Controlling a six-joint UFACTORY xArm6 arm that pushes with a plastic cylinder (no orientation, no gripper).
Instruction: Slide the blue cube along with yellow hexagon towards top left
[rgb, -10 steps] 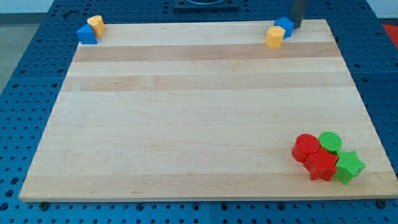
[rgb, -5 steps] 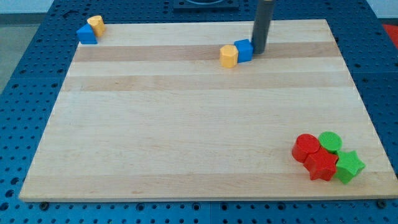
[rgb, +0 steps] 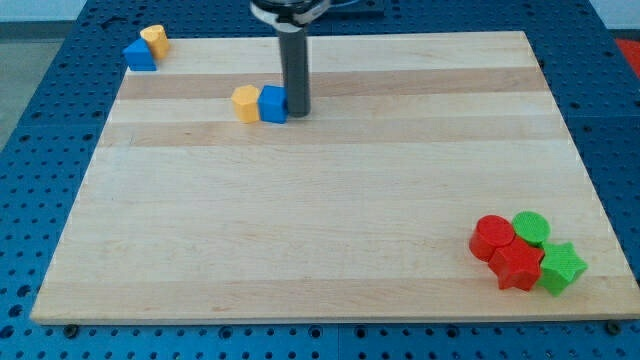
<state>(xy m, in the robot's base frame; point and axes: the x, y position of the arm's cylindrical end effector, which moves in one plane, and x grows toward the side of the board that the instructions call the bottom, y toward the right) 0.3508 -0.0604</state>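
Observation:
The blue cube (rgb: 272, 104) sits on the wooden board (rgb: 320, 200) in its upper left part. The yellow hexagon (rgb: 245, 103) touches the cube's left side. My tip (rgb: 297, 113) stands right against the cube's right side, with the dark rod rising from it to the view's top.
A second blue block (rgb: 139, 55) and a yellow block (rgb: 154, 40) touch each other at the board's top left corner. At the bottom right lie a red cylinder (rgb: 491, 236), a red star (rgb: 517, 266), a green cylinder (rgb: 531, 227) and a green star (rgb: 561, 267), packed together.
My tip has moved left and slightly down across the board's top, pushing the blue cube and yellow hexagon together from the top right toward the upper left.

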